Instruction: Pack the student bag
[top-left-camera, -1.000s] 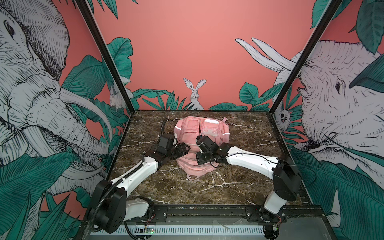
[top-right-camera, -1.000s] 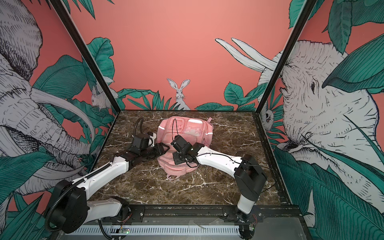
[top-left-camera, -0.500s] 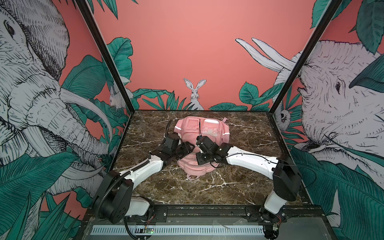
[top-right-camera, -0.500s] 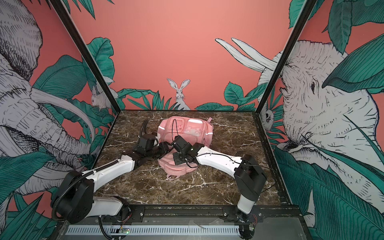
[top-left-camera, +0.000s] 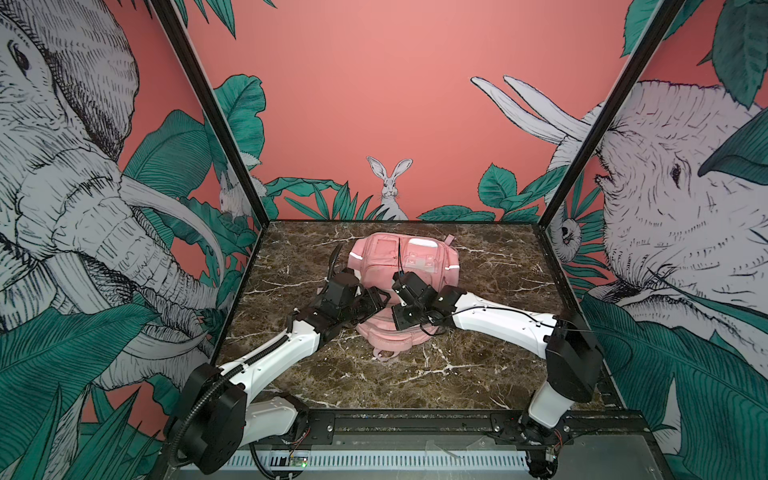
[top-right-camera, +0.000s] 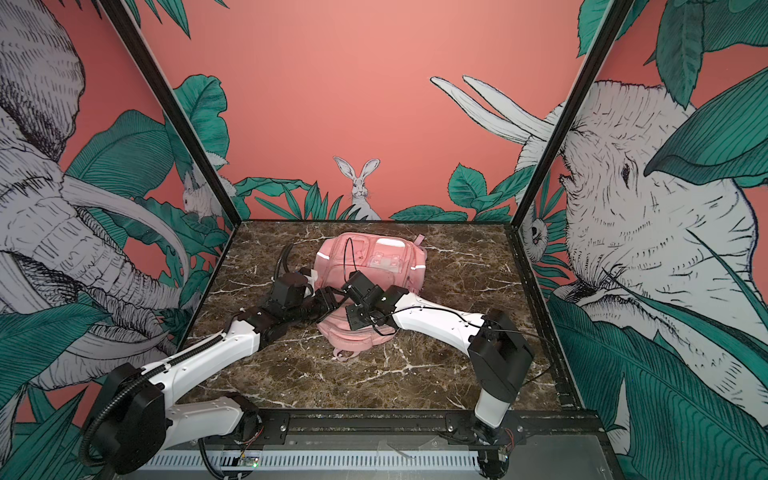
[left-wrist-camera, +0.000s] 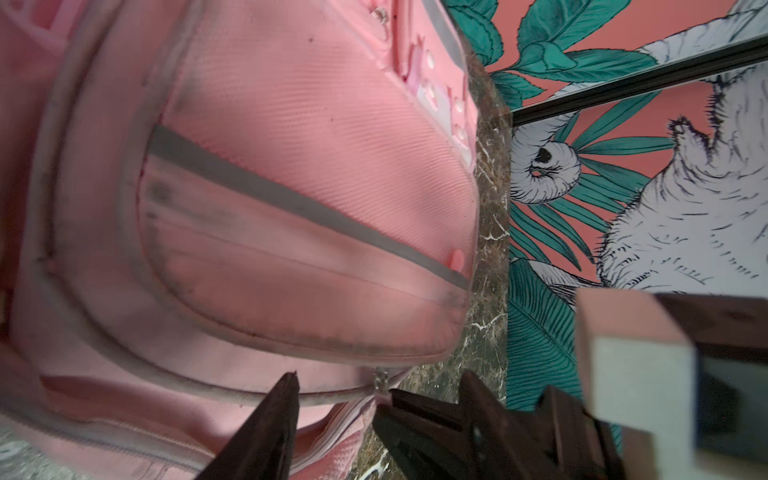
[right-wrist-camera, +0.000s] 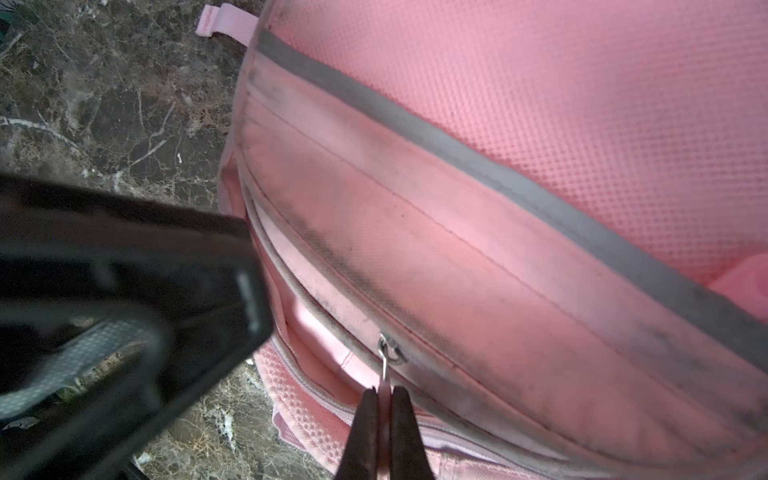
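One right tool (right-wrist-camera: 384, 391) pinches the student bag's (right-wrist-camera: 540, 124) zipper pull (right-wrist-camera: 389, 349).

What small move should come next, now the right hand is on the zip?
Probably draw the right hand along the zip toward its closed stretch. It is shut on the zipper pull of the student bag, and the pocket looks only partly unzipped. The left hand is open beside the same seam, gripping nothing.
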